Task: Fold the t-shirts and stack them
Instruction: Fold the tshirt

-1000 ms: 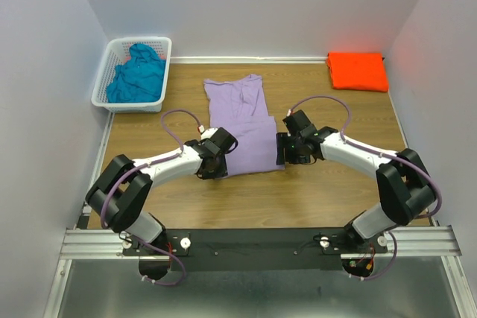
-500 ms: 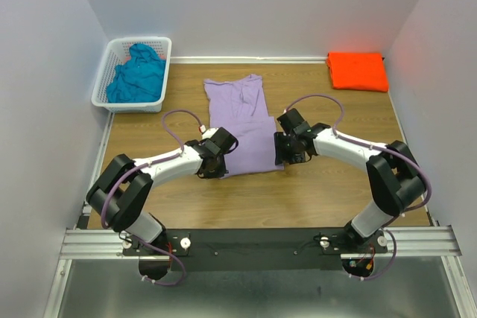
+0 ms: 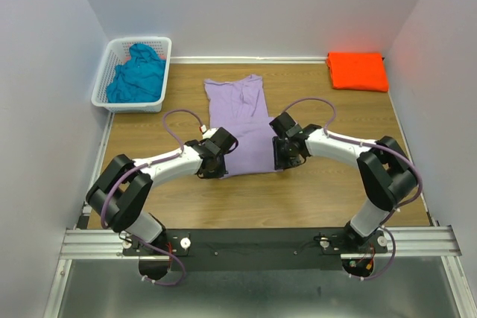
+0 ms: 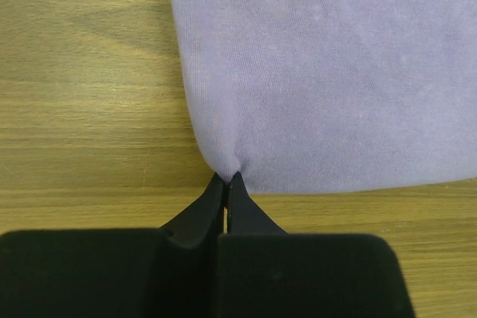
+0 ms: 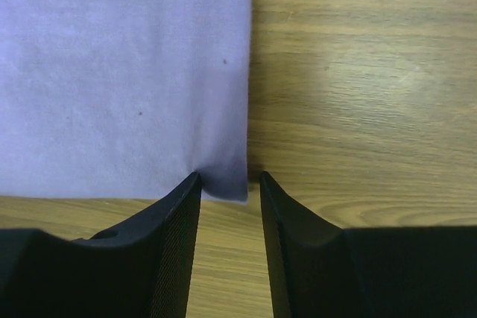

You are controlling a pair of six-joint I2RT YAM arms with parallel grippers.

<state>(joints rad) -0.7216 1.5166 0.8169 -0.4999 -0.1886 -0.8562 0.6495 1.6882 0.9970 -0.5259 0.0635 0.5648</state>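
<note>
1. The lavender shirt (image 3: 240, 121) lies partly folded at mid-table (image 3: 328, 184).
2. The left gripper (image 4: 226, 181) pinches its near left corner, jaws closed on the cloth.
3. The right gripper (image 5: 229, 184) straddles the near right corner, jaws narrowly apart.
4. The orange shirt (image 3: 358, 71) lies folded far right; the teal shirt (image 3: 136, 74) fills the basket (image 3: 127, 106).

A: What lies on the wooden desk (image 3: 298, 191)?
B: Lavender t-shirt (image 3: 242, 113) flat in the middle, folded orange t-shirt (image 3: 357, 71) at the far right corner, white basket (image 3: 128, 106) far left

White lattice basket (image 3: 128, 106) at the far-left corner of the wooden table (image 3: 328, 191).
</note>
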